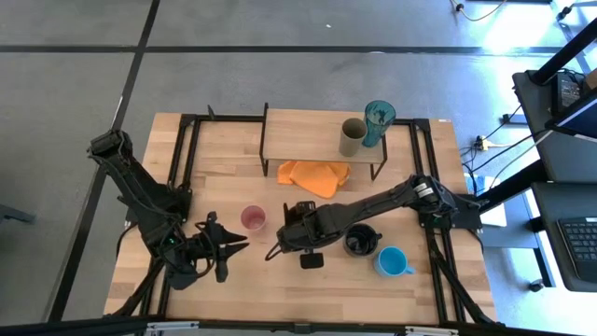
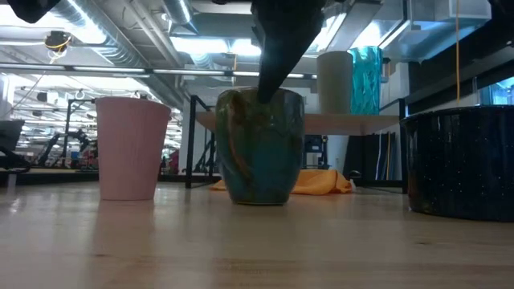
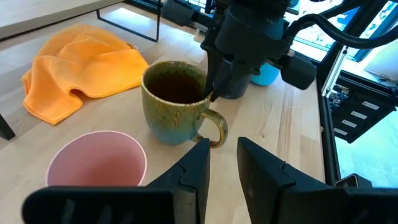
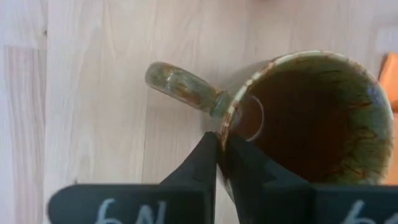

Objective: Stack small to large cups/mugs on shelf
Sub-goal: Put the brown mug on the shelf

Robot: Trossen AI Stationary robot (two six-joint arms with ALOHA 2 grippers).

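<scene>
A mustard-brown mug with green glaze point(image 3: 174, 106) stands upright on its base on the table, its handle point(image 4: 180, 84) at the side. My right gripper point(image 4: 219, 146) comes down on it and is shut on its rim. A pink cup point(image 1: 253, 218) stands just left of it. My left gripper point(image 3: 224, 162) hovers open near the table's near-left part, pointing at the two cups and touching nothing. A black mug point(image 1: 361, 241) and a light blue mug point(image 1: 392, 261) stand on the table to the right. On the shelf point(image 1: 298, 131) stand an olive-grey cup point(image 1: 352, 137) and a teal tumbler point(image 1: 379, 121). My right gripper pinches the mug's rim point(image 4: 227, 124) right beside the handle's root, one finger inside the mug and one outside against the wall. The fingers come from above, pointing steeply down. The mug stands upright with its base on the table point(image 2: 261, 201).
An orange cloth point(image 1: 315, 175) lies on the table in front of the shelf, just beyond the mug. The shelf's left and middle parts are bare wood. The black mug point(image 2: 462, 160) stands close to the right arm's elbow.
</scene>
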